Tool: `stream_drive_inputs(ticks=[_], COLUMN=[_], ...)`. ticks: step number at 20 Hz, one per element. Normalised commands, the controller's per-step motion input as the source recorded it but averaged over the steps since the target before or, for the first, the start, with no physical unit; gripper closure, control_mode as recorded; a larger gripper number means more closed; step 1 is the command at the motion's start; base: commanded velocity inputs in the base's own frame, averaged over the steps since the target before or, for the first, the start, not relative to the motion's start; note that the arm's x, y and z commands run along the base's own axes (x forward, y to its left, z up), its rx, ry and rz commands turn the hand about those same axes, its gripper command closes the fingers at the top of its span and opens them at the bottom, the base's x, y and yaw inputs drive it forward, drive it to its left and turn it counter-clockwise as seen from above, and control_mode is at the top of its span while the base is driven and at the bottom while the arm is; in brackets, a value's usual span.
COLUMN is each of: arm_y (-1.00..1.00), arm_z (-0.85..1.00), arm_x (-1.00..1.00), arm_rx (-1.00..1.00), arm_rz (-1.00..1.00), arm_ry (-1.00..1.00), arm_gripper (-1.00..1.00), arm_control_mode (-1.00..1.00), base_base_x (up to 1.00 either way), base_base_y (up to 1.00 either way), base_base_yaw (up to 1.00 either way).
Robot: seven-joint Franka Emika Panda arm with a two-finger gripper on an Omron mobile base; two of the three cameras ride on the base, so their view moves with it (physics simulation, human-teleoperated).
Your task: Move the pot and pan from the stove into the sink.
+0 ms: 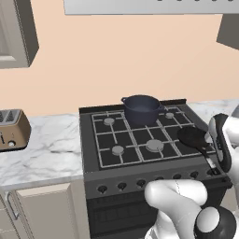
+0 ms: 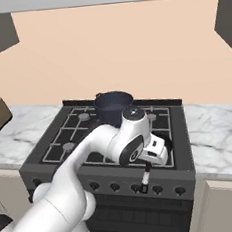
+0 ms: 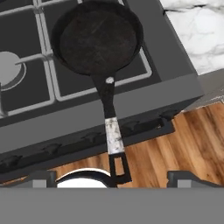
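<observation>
The dark navy pot [image 1: 140, 108] [image 2: 113, 105] stands on a back burner of the stove [image 1: 88, 154] [image 2: 181, 132]. On the front right burner lies the shallow black pan [image 1: 193, 137] [image 3: 98, 37], and its long handle [image 3: 112, 127] [image 2: 145, 177] sticks out past the stove's front edge. My gripper [image 3: 112, 178] hovers above the handle's outer end, open, one fingertip [image 3: 41, 177] on each side and the handle between them. In the right base view my arm covers the pan's bowl. The sink is out of view.
A toaster [image 1: 11, 130] sits on the marble counter [image 1: 46, 154] left of the stove. More counter [image 2: 217, 128] runs to the right. Knobs [image 1: 121, 186] line the stove front above the wood floor [image 3: 175, 148]. Wall cabinets hang at both upper corners.
</observation>
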Motion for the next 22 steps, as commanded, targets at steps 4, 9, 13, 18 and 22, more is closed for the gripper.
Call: stream_drive_inputs(ticks=[4,9,13,18,22], arm_y=[0.0,-0.01,-0.02,-0.04,-0.1], arm_z=[-0.52,-0.5,-0.44,-0.4,-0.35], arm_x=[0.15,0.12,0.13,0.15,0.2], arm_rx=[-0.03,0.0,0.0,0.0,0.0], arm_rz=[0.0,0.0,0.0,0.0,0.0], arm_ry=[0.0,-0.02,-0.02,-0.01,-0.01], arm_gripper=[-1.0,-1.0,-1.0,-1.0,-1.0], arm_control_mode=[-1.0,-1.0,-1.0,-1.0,-1.0], base_base_x=[0.0,0.0,0.0,0.0,0.0], base_base_y=[0.0,0.0,0.0,0.0,0.0], base_base_yaw=[0.0,0.0,0.0,0.0,0.0])
